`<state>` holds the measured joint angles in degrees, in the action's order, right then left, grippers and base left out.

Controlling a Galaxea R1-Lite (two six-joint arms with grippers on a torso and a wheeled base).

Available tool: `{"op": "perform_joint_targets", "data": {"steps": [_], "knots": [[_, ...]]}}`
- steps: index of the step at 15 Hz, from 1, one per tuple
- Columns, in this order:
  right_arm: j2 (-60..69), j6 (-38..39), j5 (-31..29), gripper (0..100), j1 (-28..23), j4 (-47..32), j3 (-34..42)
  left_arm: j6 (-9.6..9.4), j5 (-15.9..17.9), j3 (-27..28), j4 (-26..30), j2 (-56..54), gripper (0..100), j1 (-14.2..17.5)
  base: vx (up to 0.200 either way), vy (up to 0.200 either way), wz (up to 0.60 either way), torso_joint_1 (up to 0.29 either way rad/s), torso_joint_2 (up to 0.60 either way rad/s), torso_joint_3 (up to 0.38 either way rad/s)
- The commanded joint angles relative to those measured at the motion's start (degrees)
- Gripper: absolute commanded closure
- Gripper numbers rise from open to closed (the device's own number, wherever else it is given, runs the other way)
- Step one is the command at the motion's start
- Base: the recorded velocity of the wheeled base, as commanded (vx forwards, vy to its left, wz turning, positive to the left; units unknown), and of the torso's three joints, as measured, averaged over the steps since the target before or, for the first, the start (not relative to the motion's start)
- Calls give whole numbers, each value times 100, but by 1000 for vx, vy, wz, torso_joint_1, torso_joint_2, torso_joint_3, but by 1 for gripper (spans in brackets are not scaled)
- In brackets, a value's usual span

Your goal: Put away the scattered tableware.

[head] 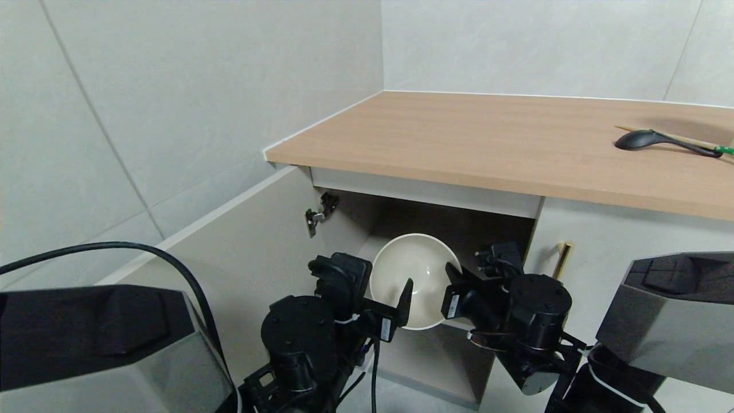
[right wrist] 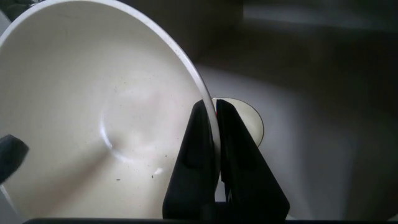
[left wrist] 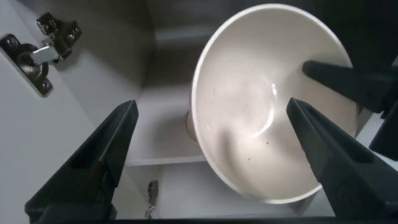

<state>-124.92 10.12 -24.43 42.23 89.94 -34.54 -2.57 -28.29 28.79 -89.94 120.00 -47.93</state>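
A white bowl (head: 413, 275) hangs tilted in front of the open cabinet (head: 436, 221) under the wooden countertop (head: 487, 137). My right gripper (head: 454, 276) is shut on the bowl's right rim; the right wrist view shows its fingers (right wrist: 214, 143) pinching the thin rim of the bowl (right wrist: 106, 112). My left gripper (head: 387, 292) stands open at the bowl's left side, touching nothing. In the left wrist view its fingertips (left wrist: 127, 118) spread wide, with the bowl (left wrist: 261, 106) partly between them. A black spoon (head: 645, 139) and chopsticks (head: 682, 139) lie on the countertop at far right.
The cabinet door (head: 229, 258) is swung open to the left, its hinge (head: 318, 215) showing. A shut door with a brass handle (head: 563, 258) is to the right. A small pale round thing (right wrist: 245, 118) sits inside on the cabinet floor behind the bowl.
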Motion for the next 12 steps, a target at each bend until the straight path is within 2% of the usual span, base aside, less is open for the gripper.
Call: {"op": "perform_joint_targets", "data": {"steps": [1, 2, 4, 6, 7, 9, 12], "knots": [[2, -1, 0, 100, 5, 6, 8, -6, -1, 30, -6, -39, 0, -41, 0, 0, 0, 0, 0, 0], [2, -1, 0, 100, 5, 6, 8, -103, -9, 30, -6, -12, 0, -76, 0, 0, 0, 0, 0, 0], [2, -1, 0, 100, 5, 6, 8, -112, -45, 47, -6, -21, 0, -234, 0, 0, 0, 0, 0, 0], [2, -1, 0, 100, 5, 6, 8, -121, -423, -32, -6, -74, 0, -515, 0, 0, 0, 0, 0, 0], [2, -1, 0, 100, 5, 6, 8, -138, -458, -67, -6, -100, 0, -568, 0, 0, 0, 0, 0, 0], [2, -1, 0, 100, 5, 6, 8, -173, -466, -41, -6, -91, 0, -550, 0, 0, 0, 0, 0, 0], [11, -1, 0, 100, 5, 6, 8, -165, -493, -120, 100, -144, 0, -348, 0, 0, 0, 0, 0, 0]]}}
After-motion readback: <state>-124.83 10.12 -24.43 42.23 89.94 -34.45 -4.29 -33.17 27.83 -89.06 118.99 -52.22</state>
